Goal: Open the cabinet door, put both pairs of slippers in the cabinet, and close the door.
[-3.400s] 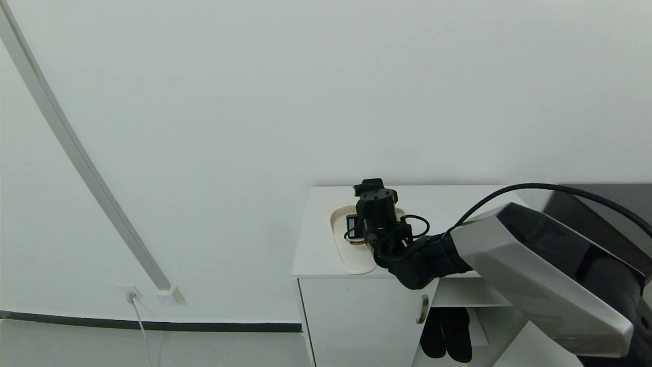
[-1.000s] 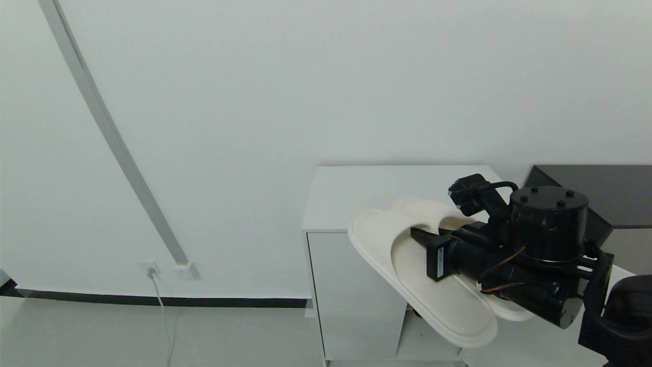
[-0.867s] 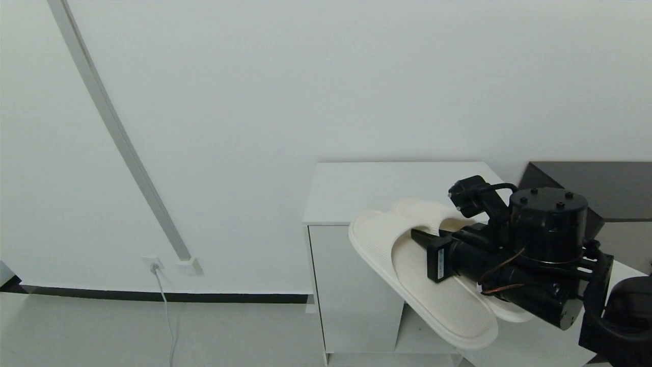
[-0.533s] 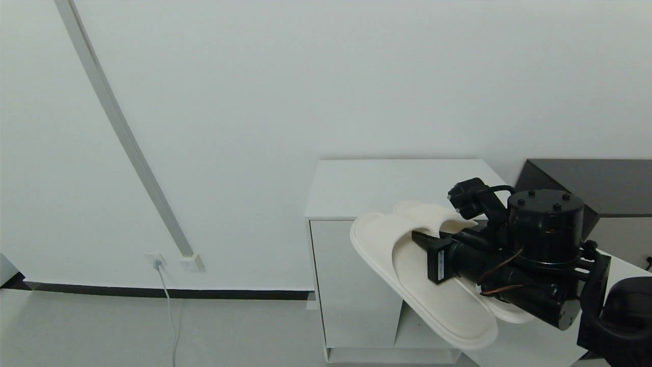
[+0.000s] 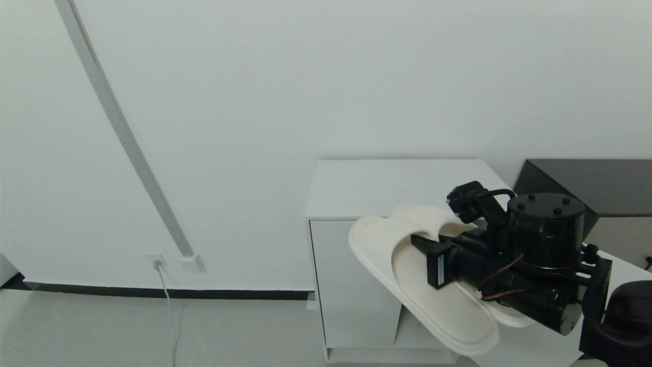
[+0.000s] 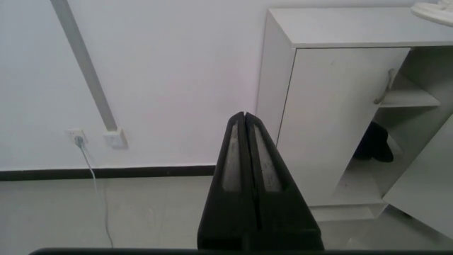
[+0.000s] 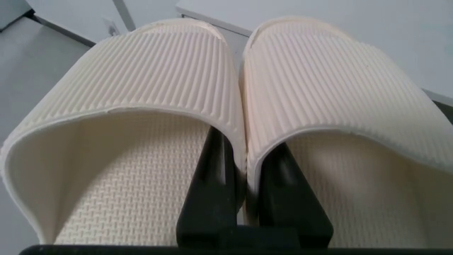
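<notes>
A pair of white slippers [image 5: 433,285] hangs tilted in front of the white cabinet [image 5: 397,186], toes toward it. My right gripper [image 5: 416,239] is shut on them. Its fingers [image 7: 212,177] reach under the straps and pinch the two inner strap edges [image 7: 244,120] together. On the cabinet [image 6: 340,21] the left door [image 6: 340,127] with its handle [image 6: 388,85] is closed and the right compartment stands open. A pair of black slippers [image 6: 374,142] stands inside, under a shelf [image 6: 407,99]. My left gripper [image 6: 245,119] is shut on nothing, low, left of the cabinet.
A white panel, apparently the open right door [image 6: 425,198], juts out at the cabinet's right. A dark surface [image 5: 586,183] adjoins the cabinet on the right. A wall socket with a cable [image 5: 157,264] and a slanted grey strip [image 5: 117,122] are on the left wall, above open floor [image 5: 153,331].
The right gripper has lifted the white slippers off the cabinet top and brought them out in front of it. In the last half second they sank slightly. The head camera shifted.
</notes>
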`<state>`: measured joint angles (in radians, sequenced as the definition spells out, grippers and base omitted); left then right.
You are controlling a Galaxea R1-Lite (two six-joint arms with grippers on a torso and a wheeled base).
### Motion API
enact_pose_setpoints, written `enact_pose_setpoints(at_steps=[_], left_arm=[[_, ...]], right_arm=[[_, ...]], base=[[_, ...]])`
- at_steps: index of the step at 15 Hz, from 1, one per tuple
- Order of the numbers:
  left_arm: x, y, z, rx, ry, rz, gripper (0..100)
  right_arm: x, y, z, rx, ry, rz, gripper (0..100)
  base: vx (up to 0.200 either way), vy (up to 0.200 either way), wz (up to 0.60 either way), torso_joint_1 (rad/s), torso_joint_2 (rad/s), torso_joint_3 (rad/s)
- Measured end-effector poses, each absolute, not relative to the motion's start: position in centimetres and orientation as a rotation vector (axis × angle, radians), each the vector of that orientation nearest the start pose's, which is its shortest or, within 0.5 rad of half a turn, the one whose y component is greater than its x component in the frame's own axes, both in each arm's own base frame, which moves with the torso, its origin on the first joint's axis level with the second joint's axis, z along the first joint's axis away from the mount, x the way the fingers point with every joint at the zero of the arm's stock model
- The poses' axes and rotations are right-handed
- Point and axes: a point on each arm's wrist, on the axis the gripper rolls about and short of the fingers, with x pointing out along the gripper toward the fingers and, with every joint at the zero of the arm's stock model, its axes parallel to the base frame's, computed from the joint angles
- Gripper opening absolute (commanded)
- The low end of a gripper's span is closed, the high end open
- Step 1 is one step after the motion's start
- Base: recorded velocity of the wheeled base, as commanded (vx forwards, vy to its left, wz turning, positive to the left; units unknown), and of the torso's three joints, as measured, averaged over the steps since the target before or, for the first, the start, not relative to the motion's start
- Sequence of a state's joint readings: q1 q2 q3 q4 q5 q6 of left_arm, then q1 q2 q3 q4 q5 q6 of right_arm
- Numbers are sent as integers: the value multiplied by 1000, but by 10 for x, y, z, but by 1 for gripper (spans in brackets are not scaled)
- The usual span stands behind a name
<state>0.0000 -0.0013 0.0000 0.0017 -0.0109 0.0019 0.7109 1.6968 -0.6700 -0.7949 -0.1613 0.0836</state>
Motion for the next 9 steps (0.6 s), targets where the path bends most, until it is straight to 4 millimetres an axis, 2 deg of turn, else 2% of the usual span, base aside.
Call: enact_pose_setpoints(at_steps=[9], left_arm=[[-23, 0, 75, 2, 0, -11, 0]], right_arm=[[224, 189, 161, -28, 244, 540, 0]], base=[[0, -200, 0, 1, 2, 3]])
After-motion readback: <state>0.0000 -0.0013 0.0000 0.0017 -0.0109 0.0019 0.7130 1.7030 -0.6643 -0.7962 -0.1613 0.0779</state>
